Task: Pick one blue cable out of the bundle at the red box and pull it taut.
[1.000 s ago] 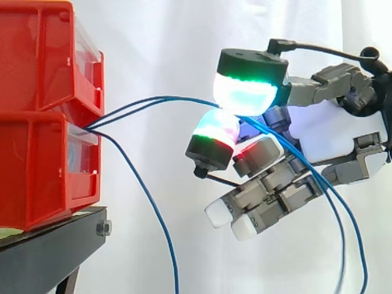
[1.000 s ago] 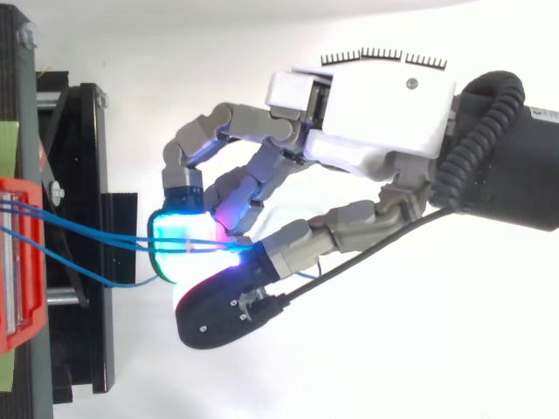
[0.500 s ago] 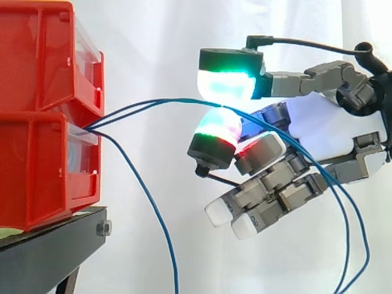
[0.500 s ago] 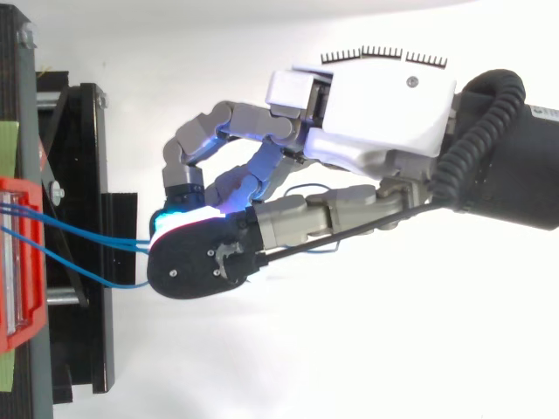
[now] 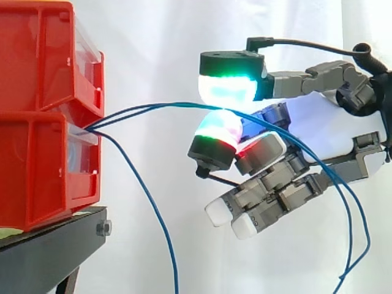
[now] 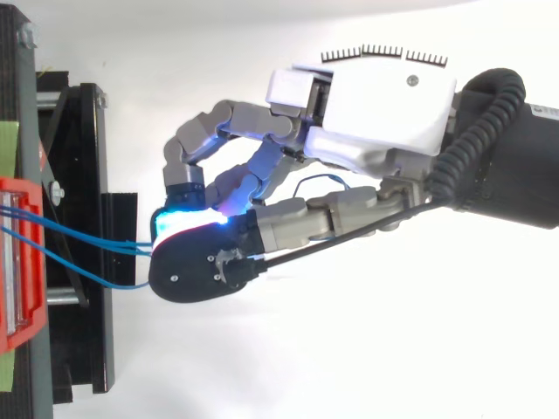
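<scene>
Two thin blue cables (image 5: 153,106) leave the lower red plastic bin (image 5: 37,171) toward 2 o'clock in the side view. They pass between the glowing thumb pad (image 5: 229,89) and a finger pad (image 5: 217,130) of the grey-and-white robot hand (image 6: 376,96), which pinches them. A third strand (image 5: 147,202) hangs toward 5 o'clock. Only one is wanted, so it is probably best to shed one strand, then draw steadily toward 3 o'clock with a firm pinch, without dragging the bin off its black stand (image 5: 49,251).

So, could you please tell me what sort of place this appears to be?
Probably a robotics lab test rig: a robot hand pinches blue cables that run from red bins stacked on a black stand, with a plain white curtain behind.
</scene>
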Robot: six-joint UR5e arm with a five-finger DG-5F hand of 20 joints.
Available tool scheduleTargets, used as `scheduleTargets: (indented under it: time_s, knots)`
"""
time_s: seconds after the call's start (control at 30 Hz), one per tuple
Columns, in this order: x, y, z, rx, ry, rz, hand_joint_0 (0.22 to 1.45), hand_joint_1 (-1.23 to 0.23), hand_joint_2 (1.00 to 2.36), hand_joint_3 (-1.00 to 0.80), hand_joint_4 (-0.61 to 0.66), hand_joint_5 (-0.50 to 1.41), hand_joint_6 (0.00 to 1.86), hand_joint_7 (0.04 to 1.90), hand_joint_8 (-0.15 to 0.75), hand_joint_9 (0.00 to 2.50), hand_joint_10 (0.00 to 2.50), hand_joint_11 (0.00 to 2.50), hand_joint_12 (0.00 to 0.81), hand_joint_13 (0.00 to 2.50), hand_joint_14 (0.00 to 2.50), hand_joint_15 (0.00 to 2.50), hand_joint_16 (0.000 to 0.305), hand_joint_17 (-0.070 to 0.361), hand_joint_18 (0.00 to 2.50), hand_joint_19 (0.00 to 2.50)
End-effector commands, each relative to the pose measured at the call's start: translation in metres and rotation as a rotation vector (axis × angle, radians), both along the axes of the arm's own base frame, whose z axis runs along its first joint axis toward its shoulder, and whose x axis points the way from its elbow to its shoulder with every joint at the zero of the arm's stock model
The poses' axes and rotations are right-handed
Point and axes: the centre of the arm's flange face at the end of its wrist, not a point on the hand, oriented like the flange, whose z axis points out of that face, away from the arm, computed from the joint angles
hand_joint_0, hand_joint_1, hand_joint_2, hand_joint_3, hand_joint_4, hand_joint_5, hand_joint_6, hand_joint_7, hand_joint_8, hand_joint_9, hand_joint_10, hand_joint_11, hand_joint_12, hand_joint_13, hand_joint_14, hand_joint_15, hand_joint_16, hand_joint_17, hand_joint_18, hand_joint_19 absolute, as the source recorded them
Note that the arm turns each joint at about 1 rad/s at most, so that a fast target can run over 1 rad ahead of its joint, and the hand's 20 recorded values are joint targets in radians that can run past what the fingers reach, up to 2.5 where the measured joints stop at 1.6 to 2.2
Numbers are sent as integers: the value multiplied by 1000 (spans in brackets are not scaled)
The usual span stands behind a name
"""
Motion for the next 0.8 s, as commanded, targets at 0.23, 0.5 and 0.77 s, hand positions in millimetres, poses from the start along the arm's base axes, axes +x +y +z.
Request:
scheduleTargets:
  time_s: [0.23,0.5,0.77]
  knots:
    - [0,1,0,0,0,1,752,-902,1006,-419,-57,-184,914,1031,254,1064,15,1372,330,658,15,375,50,112,560,296]
    - [0,2,0,0,0,2,773,-909,1000,-500,-37,-189,914,1006,253,1056,14,1354,326,657,15,372,49,110,567,292]
    - [0,2,0,0,0,2,753,-886,1010,-367,-45,-190,922,1187,255,1071,14,1350,324,660,15,378,49,110,562,327]
